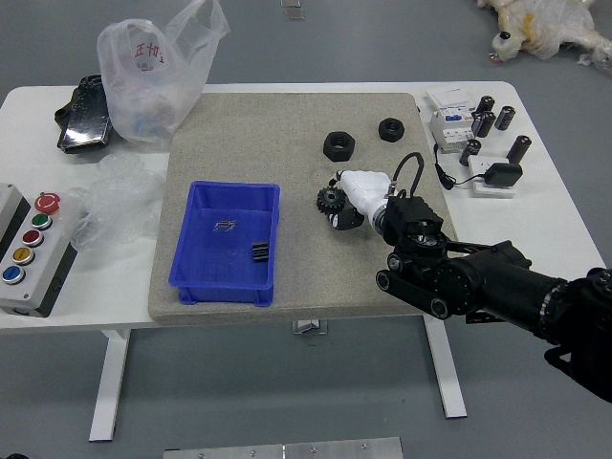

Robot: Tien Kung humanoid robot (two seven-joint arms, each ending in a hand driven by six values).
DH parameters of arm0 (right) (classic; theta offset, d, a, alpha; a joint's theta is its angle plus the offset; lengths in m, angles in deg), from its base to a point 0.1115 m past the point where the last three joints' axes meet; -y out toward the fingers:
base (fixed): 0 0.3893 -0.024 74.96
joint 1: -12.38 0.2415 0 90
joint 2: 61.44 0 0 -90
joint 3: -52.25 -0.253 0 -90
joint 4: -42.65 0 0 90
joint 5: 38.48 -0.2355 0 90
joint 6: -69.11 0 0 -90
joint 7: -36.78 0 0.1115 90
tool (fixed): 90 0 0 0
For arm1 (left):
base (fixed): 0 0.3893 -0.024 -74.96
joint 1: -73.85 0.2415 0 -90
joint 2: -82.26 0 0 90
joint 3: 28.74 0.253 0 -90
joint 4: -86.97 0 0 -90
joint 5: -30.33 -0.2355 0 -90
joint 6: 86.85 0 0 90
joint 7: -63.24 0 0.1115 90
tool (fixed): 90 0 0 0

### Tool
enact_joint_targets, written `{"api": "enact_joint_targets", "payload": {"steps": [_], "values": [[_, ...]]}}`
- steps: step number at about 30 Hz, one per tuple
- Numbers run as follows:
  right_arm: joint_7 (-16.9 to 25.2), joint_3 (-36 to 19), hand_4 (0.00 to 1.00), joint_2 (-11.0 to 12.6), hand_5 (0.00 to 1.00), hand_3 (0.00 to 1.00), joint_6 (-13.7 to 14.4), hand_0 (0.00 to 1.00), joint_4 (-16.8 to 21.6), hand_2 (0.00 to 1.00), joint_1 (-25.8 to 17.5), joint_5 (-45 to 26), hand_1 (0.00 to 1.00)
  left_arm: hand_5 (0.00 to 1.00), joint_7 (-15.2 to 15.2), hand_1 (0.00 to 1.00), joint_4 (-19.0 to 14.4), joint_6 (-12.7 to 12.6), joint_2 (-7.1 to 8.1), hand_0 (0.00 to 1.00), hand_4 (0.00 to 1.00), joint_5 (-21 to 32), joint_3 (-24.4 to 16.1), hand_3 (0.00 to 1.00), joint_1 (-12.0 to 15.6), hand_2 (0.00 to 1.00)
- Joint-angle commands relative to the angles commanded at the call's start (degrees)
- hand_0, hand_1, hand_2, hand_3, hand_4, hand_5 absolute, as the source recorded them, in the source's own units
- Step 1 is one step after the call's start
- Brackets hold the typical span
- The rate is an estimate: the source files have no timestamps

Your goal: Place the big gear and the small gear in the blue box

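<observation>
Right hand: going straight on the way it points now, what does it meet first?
Looks like the toothed gear, directly ahead of the right hand. They may already be touching; one high view leaves depth unclear.

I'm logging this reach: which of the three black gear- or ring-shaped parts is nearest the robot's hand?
The toothed gear, right at the right hand; the larger ring and smaller ring lie farther off.
</observation>
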Motion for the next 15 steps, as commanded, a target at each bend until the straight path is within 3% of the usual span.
{"api": "enact_joint_targets", "payload": {"steps": [1,2,7,8,9,15], "values": [[0.0,0.1,0.430,-0.1,0.183,0.638,0.1,0.406,0.0,0.556,0.0,-0.1,0.623,0.533,0.0,0.483,0.0,0.0,-0.01,0.703,0.719,0.0,0.0,0.711,0.0,0.522],[0.1,0.3,0.536,-0.2,0.041,0.542,0.3,0.400,0.0,0.481,0.1,-0.2,0.571,0.534,0.0,0.483,0.0,0.0,-0.03,0.703,0.719,0.0,0.0,0.712,0.0,0.522],[0.3,0.8,0.536,-0.1,0.041,0.542,0.8,0.400,-0.2,0.481,-0.2,-0.9,0.571,0.534,0.0,0.483,0.0,0.0,-0.07,0.703,0.719,0.0,0.1,0.712,0.1,0.522],[0.4,0.5,0.605,0.1,0.045,0.482,1.0,0.381,-0.1,0.448,-0.3,-0.9,0.549,0.533,0.0,0.483,0.0,0.0,-0.07,0.703,0.719,0.1,0.1,0.711,0.1,0.521],[0.5,0.1,0.605,0.3,0.045,0.482,1.1,0.381,0.1,0.448,-0.4,-0.7,0.549,0.533,0.0,0.483,0.0,0.0,-0.08,0.703,0.719,0.2,0.2,0.711,0.1,0.521],[-0.2,-6.1,0.601,3.2,0.038,0.478,1.4,0.384,3.7,0.439,-1.5,4.1,0.547,0.534,-0.2,0.483,0.0,-0.3,-0.18,0.703,0.719,1.1,0.7,0.711,0.2,0.522]]}}
